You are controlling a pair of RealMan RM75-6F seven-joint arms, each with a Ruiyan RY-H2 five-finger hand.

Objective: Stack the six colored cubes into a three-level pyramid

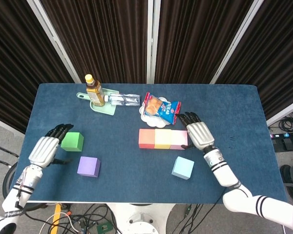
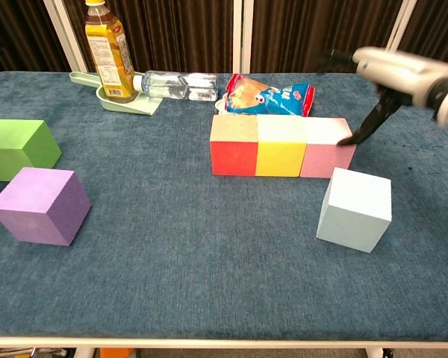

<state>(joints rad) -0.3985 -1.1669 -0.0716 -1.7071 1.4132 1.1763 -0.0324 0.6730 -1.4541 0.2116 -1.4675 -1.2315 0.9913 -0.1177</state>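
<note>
Blue cloth-covered table (image 1: 234, 105) before dark pleated curtains (image 1: 107, 39).
</note>
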